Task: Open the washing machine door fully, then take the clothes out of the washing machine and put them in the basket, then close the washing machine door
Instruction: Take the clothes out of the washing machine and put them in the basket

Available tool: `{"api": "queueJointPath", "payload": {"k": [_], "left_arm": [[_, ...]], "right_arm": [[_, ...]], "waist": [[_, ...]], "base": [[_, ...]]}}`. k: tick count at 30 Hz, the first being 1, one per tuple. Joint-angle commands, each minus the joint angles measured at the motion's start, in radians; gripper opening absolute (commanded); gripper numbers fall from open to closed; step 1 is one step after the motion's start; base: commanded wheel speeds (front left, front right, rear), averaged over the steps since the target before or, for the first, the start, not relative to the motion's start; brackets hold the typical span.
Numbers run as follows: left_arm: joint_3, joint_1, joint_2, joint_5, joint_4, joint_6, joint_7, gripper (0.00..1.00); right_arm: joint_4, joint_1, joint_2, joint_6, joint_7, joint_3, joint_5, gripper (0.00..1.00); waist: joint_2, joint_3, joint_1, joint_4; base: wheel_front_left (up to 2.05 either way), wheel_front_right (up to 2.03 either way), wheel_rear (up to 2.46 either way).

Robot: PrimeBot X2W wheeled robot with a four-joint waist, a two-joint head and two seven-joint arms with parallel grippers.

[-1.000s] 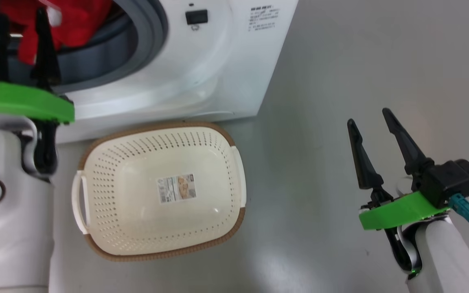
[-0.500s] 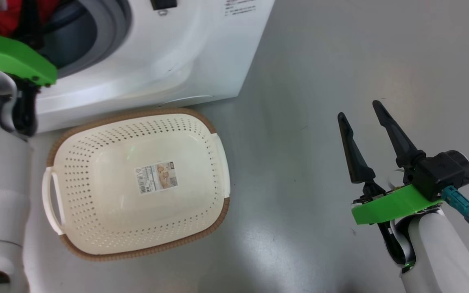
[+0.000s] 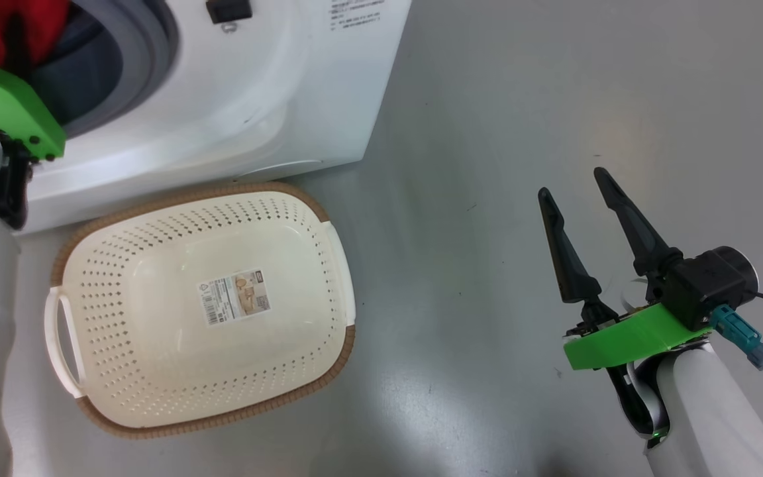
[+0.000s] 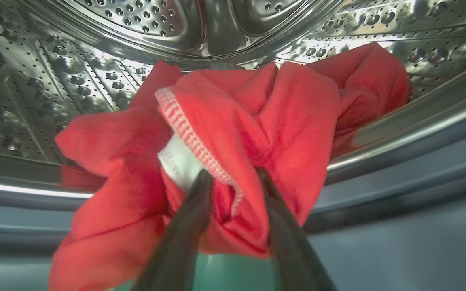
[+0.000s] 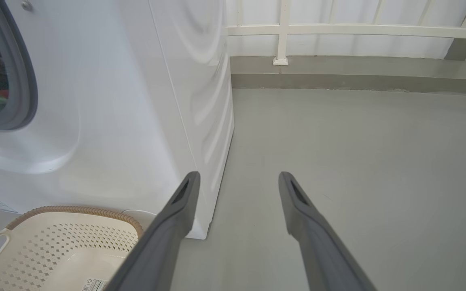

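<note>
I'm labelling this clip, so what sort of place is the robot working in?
Probably a laundry area: a white front-loading washing machine, a perforated basket before it, and a bare grey floor.

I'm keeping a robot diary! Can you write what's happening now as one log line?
left tool astride red clothes fold in washer drum | right tool open, empty, over floor | basket empty

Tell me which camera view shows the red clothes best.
Left wrist view: the clothes lie bunched, close up, at the left gripper. Head view catches one red corner; right wrist view, a red speck.
</note>
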State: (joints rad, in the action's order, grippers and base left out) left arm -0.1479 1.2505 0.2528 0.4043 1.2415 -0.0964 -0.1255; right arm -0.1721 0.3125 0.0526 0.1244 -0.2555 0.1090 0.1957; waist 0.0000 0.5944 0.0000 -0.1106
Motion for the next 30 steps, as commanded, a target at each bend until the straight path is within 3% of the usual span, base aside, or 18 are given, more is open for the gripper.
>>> {"api": "queueJointPath", "payload": {"k": [1,11,18,30], "left_arm": [[0.005,0.011,0.060,-0.008,-0.006,0.002,0.001,0.00],[-0.010,0.008,0.048,0.000,0.009,-0.010,-0.071,0.00],[0.002,-0.056,0.006,0.023,-0.032,-0.017,-0.130,0.00],[0.113,-0.298,-0.028,0.007,-0.401,-0.004,-0.136,0.00]], "right_arm": [[0.018,-0.011,-0.002,0.006,-0.006,0.022,0.014,1.00],[0.006,-0.016,-0.002,0.006,-0.006,0.013,0.017,1.00],[0.000,-0.032,-0.002,0.006,-0.006,0.003,0.010,1.00],[-0.015,-0.052,-0.002,0.006,-0.006,-0.002,0.009,1.00]], "waist": [[0.0000,-0.002,0.0000,-0.003],[0.0000,-0.024,0.0000,0.007],[0.0000,-0.063,0.0000,0.039],[0.0000,-0.154,0.0000,0.078]], "base": [[0.00,0.00,0.00],[0.00,0.00,0.00],[0.00,0.00,0.00],[0.00,0.00,0.00]]}}
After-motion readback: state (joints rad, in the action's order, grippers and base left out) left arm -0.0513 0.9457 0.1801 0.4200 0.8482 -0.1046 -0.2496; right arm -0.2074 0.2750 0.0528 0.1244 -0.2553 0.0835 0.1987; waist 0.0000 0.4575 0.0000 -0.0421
